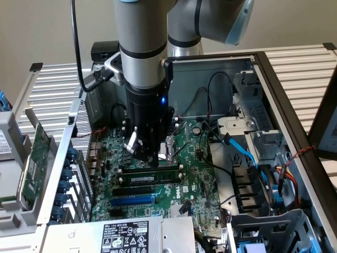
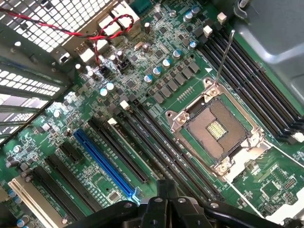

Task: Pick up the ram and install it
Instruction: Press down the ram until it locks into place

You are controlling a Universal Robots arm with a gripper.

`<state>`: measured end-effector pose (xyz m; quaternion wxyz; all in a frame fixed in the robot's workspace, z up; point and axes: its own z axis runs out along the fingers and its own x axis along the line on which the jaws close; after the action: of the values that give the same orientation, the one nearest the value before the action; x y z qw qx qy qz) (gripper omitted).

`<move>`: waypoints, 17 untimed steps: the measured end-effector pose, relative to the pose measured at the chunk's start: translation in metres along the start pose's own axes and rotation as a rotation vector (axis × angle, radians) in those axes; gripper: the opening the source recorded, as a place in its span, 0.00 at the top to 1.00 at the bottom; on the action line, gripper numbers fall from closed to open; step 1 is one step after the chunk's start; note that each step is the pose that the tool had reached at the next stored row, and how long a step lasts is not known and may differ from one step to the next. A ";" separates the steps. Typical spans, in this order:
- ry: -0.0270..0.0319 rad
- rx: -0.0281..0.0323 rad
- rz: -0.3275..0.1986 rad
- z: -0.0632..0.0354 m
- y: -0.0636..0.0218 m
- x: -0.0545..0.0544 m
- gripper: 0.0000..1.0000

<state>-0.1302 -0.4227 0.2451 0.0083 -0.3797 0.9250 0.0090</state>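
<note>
One ram (image 1: 149, 179) sat level in its slot, seated for contact, while the clenched, empty gripper (image 1: 150, 158) hovered above it.

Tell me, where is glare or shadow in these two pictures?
Exterior view: even light, the gripper casting a soft shadow on the motherboard by the ram. Wrist view: bright glare on the metal CPU socket frame and the chassis grille; the black memory slots stay dark.

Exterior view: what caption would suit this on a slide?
Robot arm's shut gripper hovers over the ram in the motherboard slots of an open computer case.
</note>
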 end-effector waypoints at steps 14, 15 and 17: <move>-0.0021 0.0048 0.216 -0.0001 0.0000 0.000 0.89; -0.0022 0.0051 0.231 -0.0001 0.0000 0.000 0.89; -0.0027 0.0058 0.262 0.0000 0.0000 0.000 0.89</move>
<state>-0.1302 -0.4227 0.2451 0.0093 -0.2555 0.9667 0.0078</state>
